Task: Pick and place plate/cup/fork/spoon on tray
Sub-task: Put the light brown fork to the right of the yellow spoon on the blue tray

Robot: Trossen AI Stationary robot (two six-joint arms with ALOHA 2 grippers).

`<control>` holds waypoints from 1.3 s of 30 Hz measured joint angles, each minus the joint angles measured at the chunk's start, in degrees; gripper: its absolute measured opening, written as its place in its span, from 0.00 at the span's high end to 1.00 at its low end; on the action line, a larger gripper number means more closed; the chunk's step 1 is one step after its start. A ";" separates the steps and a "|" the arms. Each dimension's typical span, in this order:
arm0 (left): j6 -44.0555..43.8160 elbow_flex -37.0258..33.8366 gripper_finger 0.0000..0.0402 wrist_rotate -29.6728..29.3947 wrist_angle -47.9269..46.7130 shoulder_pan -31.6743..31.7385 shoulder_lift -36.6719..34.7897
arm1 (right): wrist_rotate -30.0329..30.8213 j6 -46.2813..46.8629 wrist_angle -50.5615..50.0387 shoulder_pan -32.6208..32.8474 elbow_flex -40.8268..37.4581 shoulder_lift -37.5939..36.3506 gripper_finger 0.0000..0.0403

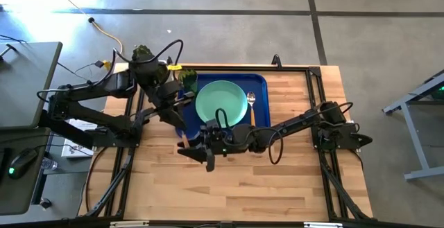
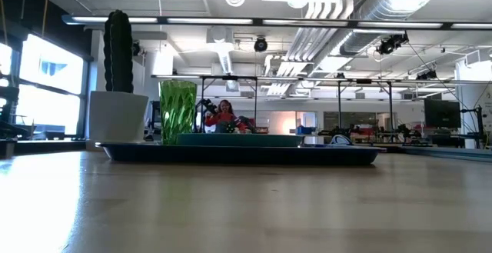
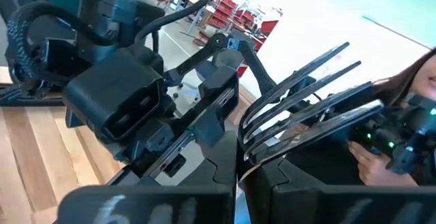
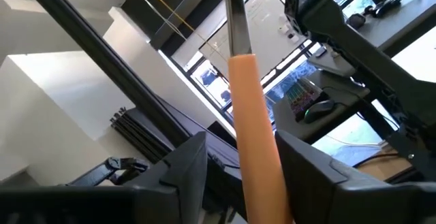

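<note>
Pinching the light, stiff fork (image 3: pixel 300 94) near its slippery tines, the left gripper (image 3: pixel 238 176) is closed tight. The right gripper (image 4: pixel 238 142) stands wide around the handle, the better place to hold.

My wooden table (image 1: pixel 277 179) carries the tray (image 1: pixel 260 82) toward its far edge; the potted cactus (image 2: pixel 117 76) stands beside the tray.

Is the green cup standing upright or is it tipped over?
Upright. In the low view the cup stands straight on the tray, beside the plate.
</note>
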 joint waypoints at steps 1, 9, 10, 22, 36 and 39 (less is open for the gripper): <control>-0.49 0.00 1.00 0.04 0.01 0.02 0.00 | 0.00 0.00 0.03 -0.03 0.00 0.00 0.60; -2.15 0.00 1.00 1.29 0.04 0.03 -0.18 | -0.08 0.02 -0.41 0.04 0.00 0.00 0.59; -2.15 0.00 1.00 1.46 0.02 0.03 -0.22 | 0.13 0.02 -0.47 0.04 0.00 0.00 0.59; -2.35 -0.04 1.00 2.14 -2.05 2.00 -4.99 | 0.24 0.44 -0.54 0.04 0.00 0.00 0.59; 0.83 -0.04 1.00 -3.74 -15.44 8.11 -9.54 | 1.11 -0.66 -16.20 -2.06 0.00 -3.68 0.59; 1.73 -0.04 1.00 -7.57 -18.07 8.66 -9.66 | 1.47 -0.64 -21.27 -2.84 0.00 -4.57 0.59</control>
